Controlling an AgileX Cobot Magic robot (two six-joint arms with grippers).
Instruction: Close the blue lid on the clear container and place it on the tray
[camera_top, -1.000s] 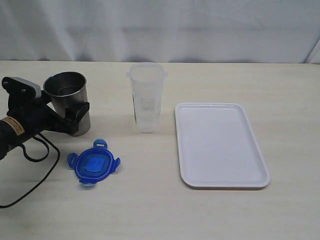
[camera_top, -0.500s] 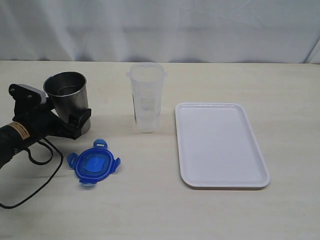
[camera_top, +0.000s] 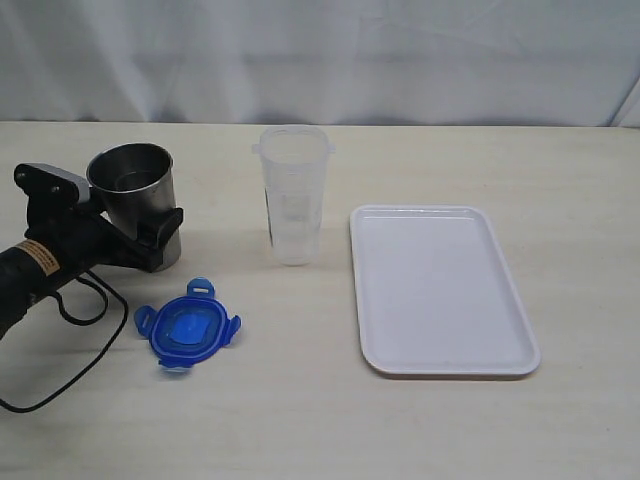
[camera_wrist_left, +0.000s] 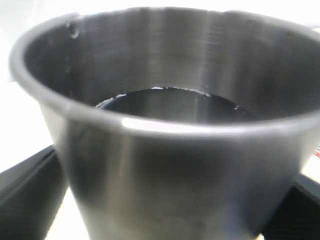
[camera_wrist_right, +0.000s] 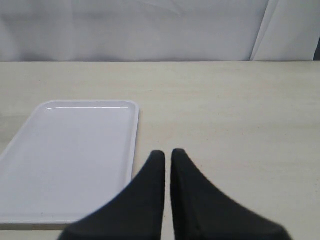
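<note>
Since the earlier frame the left arm (camera_top: 40, 262) had shifted slightly at the left edge of the exterior view, its wrist block sitting a little lower and further right, while everything on the pale table (camera_top: 300, 430) lay where it had been. The white tray (camera_top: 445, 290) lay flat at right of centre, with nothing on it. The steel cup (camera_top: 138, 205) stood upright at upper left with the left gripper (camera_top: 150, 238) around it, jaws spread wide on either side of its wall; the left wrist view was filled by the cup, and whether the fingers touched it could not be told. The clear container (camera_top: 293, 200) stood upright and uncovered near the upper middle, just left of the tray and apart from it. The blue lid (camera_top: 187, 332) lay flat on the table at lower left, below the cup, tabs splayed outward. In the right wrist view the right gripper (camera_wrist_right: 165, 152) hung above bare table beside the tray's corner, its two black fingers pressed together on nothing.
</note>
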